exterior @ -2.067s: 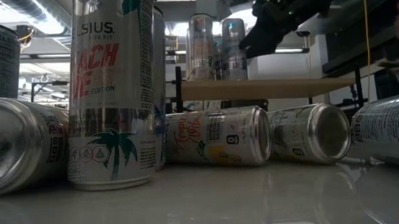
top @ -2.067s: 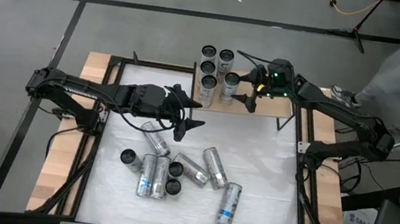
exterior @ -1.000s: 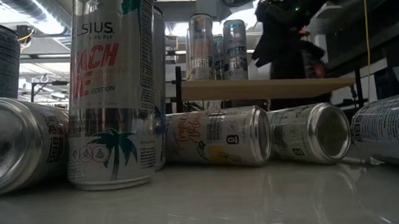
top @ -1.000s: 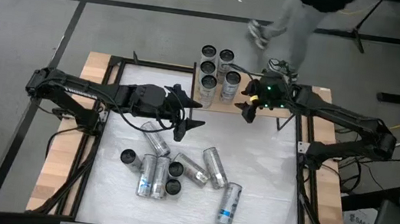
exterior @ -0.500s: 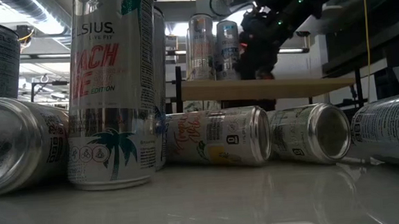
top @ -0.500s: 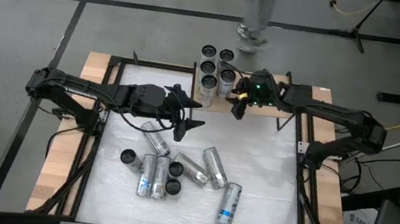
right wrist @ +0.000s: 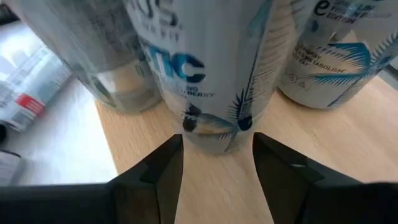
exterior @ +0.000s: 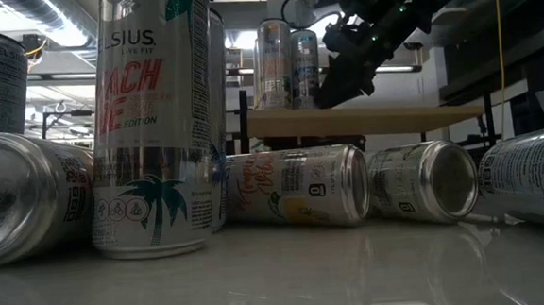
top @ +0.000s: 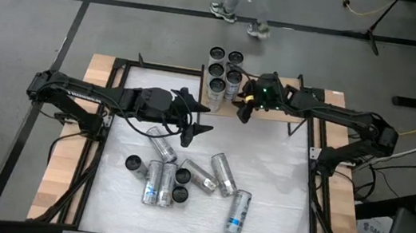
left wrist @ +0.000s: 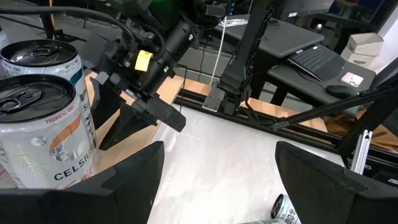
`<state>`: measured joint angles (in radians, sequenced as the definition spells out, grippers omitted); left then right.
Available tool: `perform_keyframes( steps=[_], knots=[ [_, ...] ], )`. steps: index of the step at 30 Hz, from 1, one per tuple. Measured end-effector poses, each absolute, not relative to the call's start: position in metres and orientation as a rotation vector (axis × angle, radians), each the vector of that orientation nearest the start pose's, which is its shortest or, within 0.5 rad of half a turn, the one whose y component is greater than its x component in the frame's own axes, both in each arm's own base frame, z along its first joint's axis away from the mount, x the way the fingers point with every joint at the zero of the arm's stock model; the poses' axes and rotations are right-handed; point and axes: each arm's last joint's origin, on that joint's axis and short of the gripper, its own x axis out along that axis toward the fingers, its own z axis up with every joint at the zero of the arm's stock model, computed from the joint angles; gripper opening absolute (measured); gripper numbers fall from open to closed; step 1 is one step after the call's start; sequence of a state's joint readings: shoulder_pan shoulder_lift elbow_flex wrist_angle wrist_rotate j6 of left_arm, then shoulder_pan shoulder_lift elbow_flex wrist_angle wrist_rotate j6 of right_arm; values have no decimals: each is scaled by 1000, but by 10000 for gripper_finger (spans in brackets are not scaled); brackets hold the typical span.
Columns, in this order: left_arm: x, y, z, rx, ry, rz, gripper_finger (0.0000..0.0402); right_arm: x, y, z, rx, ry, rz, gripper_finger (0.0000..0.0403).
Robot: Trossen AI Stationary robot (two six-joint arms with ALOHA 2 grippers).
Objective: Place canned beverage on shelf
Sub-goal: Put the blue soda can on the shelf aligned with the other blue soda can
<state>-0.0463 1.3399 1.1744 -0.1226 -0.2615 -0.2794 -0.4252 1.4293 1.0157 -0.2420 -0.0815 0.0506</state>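
The shelf (top: 273,113) is a pale wooden board on black posts at the table's far edge. Several cans stand upright on its left part. My right gripper (top: 244,109) is partly shut and slants down onto the shelf, at the right side of one blue-and-white can (top: 234,77). In the right wrist view that can (right wrist: 211,68) stands just past the fingertips, between two other cans. My left gripper (top: 195,119) hangs open over the table left of the shelf, with nothing between its fingers (left wrist: 124,180). My right gripper meets the blue-and-white can low on its wall (right wrist: 214,134), just above the shelf board. Its two fingertips (right wrist: 174,149) stand a little apart against the side that faces the table's right edge. The fingers slant down from the right. The can stands upright on the shelf.
Several more cans (top: 184,174) lie or stand in the middle of the white table, some right in front of the low camera (exterior: 156,112). The shelf's right half (exterior: 412,116) is bare. A person's legs (top: 239,0) cross the floor beyond the far edge.
My right gripper has moved toward the table's left along the shelf and sunk a little. The blue-and-white can has slid left with it, still upright, closer to the other cans. The person has walked leftward behind the table.
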Motion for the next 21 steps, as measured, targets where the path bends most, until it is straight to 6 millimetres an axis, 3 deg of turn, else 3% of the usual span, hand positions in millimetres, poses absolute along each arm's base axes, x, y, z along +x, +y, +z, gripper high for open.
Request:
perform_keyframes(
  steps=[8,21],
  knots=[
    [303,-7,352,-235,253,252,304,284,-114,261,384,631,-216,182],
    [303,-7,352,-231,253,252,304,293,-89,260,284,657,-313,182]
  ],
)
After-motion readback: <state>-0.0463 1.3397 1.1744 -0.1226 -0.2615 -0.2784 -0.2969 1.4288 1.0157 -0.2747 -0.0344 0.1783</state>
